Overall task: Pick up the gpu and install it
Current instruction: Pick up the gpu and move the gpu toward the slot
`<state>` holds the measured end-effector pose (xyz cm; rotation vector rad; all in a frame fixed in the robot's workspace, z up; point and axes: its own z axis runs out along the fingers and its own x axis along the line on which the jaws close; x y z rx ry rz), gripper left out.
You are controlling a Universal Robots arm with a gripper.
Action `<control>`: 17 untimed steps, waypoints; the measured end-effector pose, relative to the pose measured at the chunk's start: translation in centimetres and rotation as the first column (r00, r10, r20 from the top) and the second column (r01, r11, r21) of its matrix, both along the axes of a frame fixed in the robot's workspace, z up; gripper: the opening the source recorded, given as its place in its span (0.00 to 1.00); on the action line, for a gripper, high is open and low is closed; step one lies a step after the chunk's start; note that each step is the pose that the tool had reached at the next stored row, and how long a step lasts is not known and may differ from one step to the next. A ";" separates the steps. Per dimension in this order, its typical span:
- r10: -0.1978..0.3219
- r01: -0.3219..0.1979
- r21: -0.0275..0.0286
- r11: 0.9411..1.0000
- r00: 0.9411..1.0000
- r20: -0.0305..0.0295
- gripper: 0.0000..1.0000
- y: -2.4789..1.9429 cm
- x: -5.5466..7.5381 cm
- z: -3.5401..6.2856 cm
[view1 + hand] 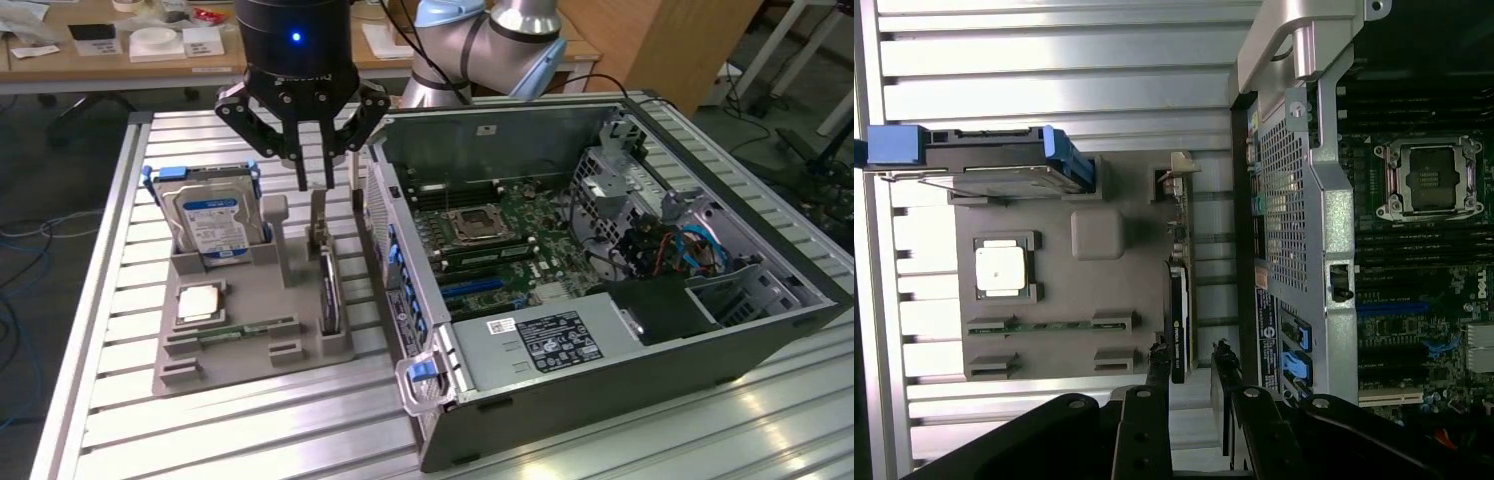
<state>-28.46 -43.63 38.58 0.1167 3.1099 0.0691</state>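
The gpu is a thin black card standing on edge in the slot of a grey holder, beside the open computer case. My gripper hangs well above the card's middle, open, with one finger on each side of the card's line and nothing between them. In the wrist view the gpu runs straight toward the gap of the gripper, whose black fingertips appear near the card's end. They do not touch it.
The holder also carries a silver hard drive with blue rails, a processor chip and a green memory stick. The case lies open with its motherboard and blue slots exposed. Everything rests on a slatted aluminium table.
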 end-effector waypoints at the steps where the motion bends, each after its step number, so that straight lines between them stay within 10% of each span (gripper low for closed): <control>1: 0.000 0.000 0.000 1.000 1.000 0.000 0.31 0.00 0.0 0.00; 17: 0.000 0.000 0.000 1.000 1.000 0.000 0.44 0.00 0.0 -0.98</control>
